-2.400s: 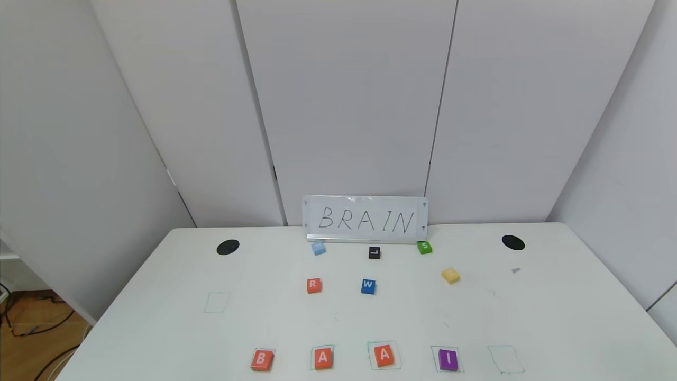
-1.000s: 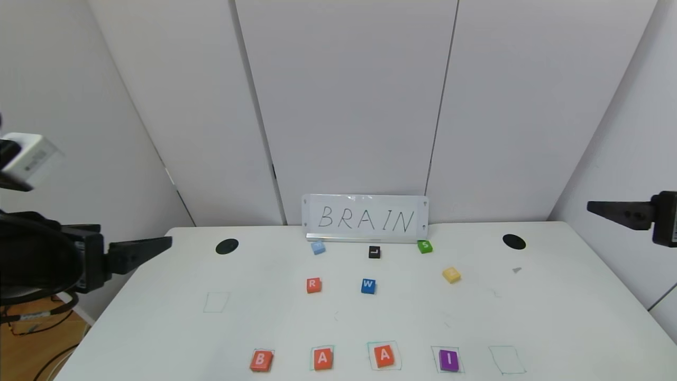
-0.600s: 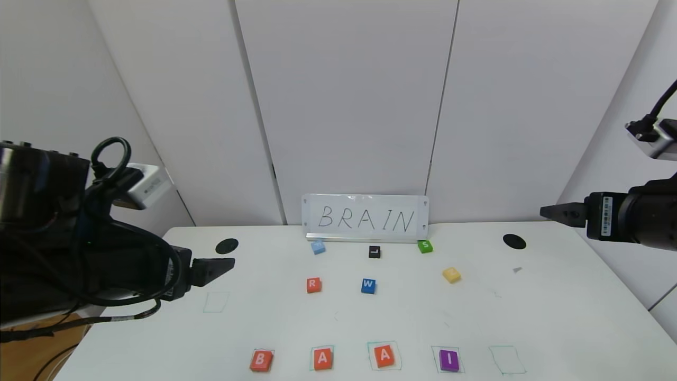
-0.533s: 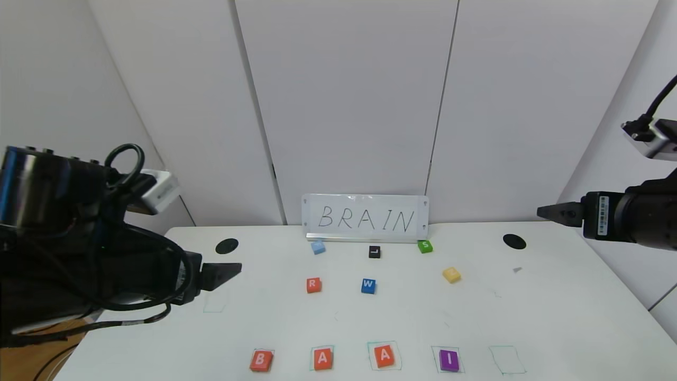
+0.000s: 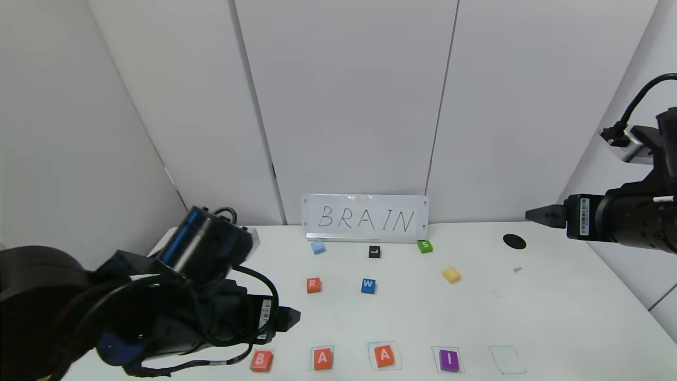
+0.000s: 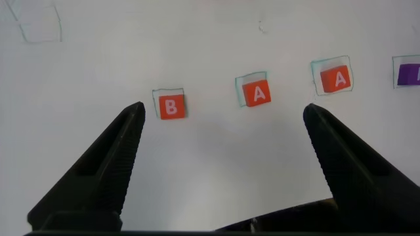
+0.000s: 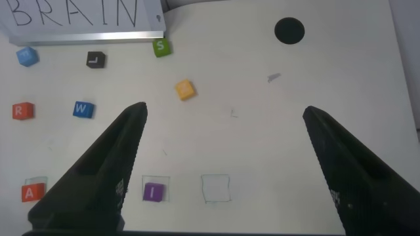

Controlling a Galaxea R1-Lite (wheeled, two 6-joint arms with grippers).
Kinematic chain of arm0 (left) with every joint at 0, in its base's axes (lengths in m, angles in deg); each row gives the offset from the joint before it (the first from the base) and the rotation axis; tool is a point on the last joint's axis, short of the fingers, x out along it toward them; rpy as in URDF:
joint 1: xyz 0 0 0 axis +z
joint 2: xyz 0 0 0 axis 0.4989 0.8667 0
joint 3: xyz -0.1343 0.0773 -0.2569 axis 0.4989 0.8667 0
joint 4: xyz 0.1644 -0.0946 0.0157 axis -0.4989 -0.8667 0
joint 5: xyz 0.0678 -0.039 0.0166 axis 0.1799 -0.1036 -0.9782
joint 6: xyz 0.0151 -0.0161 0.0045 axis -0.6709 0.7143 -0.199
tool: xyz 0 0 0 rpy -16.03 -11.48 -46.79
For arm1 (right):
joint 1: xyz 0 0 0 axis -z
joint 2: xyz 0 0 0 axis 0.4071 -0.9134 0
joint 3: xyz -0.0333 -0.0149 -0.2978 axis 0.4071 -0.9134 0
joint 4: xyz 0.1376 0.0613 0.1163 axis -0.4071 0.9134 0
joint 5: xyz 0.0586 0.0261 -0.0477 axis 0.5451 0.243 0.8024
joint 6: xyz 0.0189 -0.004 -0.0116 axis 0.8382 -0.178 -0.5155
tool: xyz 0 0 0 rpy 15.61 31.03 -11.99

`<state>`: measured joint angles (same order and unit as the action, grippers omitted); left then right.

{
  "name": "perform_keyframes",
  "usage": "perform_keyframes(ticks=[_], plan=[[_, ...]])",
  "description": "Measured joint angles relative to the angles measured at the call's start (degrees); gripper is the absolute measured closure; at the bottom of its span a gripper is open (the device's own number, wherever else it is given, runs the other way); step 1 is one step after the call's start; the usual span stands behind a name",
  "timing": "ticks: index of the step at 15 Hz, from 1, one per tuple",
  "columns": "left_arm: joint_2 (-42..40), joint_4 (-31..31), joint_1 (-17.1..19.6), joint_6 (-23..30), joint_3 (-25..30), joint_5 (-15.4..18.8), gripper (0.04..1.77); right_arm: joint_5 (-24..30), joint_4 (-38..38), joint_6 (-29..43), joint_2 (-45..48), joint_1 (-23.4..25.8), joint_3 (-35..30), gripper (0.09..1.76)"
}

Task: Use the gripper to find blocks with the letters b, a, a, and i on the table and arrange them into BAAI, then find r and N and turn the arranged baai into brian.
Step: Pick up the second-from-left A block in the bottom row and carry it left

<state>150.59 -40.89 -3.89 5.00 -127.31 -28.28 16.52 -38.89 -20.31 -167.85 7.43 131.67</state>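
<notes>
Along the near edge of the worktop (image 5: 555,317), B (image 5: 261,360), A (image 5: 323,359), A (image 5: 384,355), I (image 5: 448,360) are sitting spelled out. We are hovering our spread left hand (image 6: 223,115) above them, R (image 5: 313,285) and N (image 5: 451,274) waiting farther back; our spread right hand (image 7: 226,118) is hanging high.

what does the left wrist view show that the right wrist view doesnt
Only the left wrist view shows the B block, the second A block and the open left gripper above them.

Only the right wrist view shows the BRAIN sign, R block, yellow block, the W, L, S and light blue blocks, the black disc, an empty green square and the open right gripper.

Both show the table, one A block and the purple I block.
</notes>
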Motion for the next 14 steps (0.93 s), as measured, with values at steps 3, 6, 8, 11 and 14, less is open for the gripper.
perform_keyframes(ticks=[3,6,8,11,14], plan=[[7.0,0.5,-3.0,5.0,-1.5,-0.1,0.09,0.0,0.0,0.0,-0.4,0.4,0.0,0.14],[14.1,0.5,-6.6,9.9,-3.8,-2.8,0.09,-0.1,-0.1,-0.1,-0.9,0.5,0.0,0.14],[18.0,0.6,-8.2,11.4,-5.7,-3.9,0.09,-0.1,-0.1,-0.1,-1.1,0.6,0.1,0.14],[22.9,0.7,-8.7,12.3,-7.5,-4.0,0.09,-0.1,-0.1,-0.1,-1.3,0.8,0.1,0.14],[26.1,0.8,-8.7,12.4,-8.5,-3.6,0.09,-0.1,-0.1,-0.1,-1.4,1.1,0.3,0.14]])
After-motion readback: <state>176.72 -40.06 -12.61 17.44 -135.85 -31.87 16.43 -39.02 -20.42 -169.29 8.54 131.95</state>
